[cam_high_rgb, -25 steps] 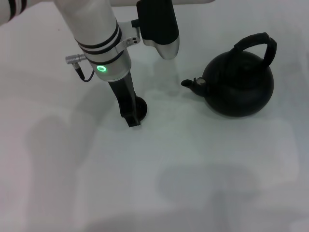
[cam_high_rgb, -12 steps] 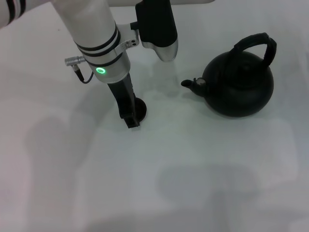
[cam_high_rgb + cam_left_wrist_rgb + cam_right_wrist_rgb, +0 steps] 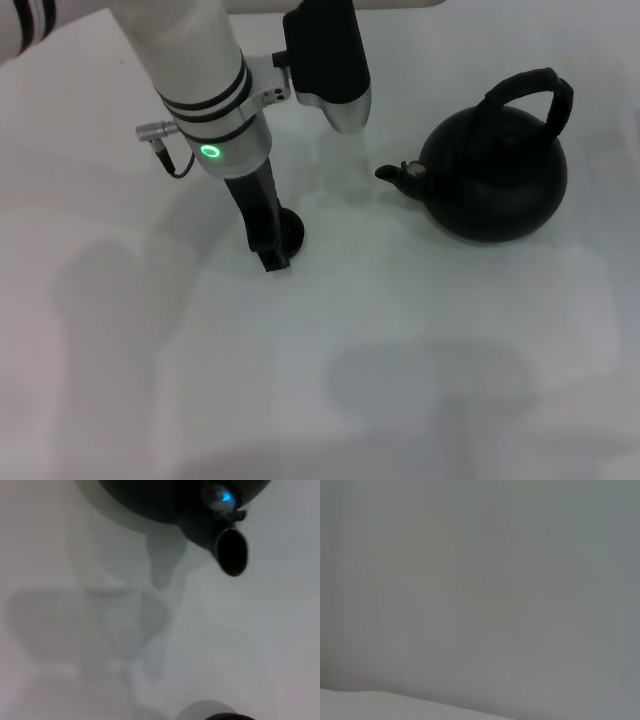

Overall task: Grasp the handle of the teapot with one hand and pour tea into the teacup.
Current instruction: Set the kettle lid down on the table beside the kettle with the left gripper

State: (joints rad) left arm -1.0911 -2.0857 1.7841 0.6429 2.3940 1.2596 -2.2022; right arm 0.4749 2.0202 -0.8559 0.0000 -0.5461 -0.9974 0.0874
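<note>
1. The left gripper [image 3: 275, 255] is set down at the tiny round black teacup [image 3: 291, 229]; whether its fingers are spread cannot be told.
2. The large round matte black teapot [image 3: 495, 180] stands well apart, spout towards the cup.
3. Its thick black arched handle [image 3: 530, 90] should be gripped centrally, perhaps from above.
4. The plain white tabletop [image 3: 420, 350] offers ample room.

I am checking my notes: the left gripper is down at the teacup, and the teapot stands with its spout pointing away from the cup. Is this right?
Not quite. In the head view the teapot stands with its spout pointing toward the teacup, not away. The left gripper is indeed down at the cup.
</note>
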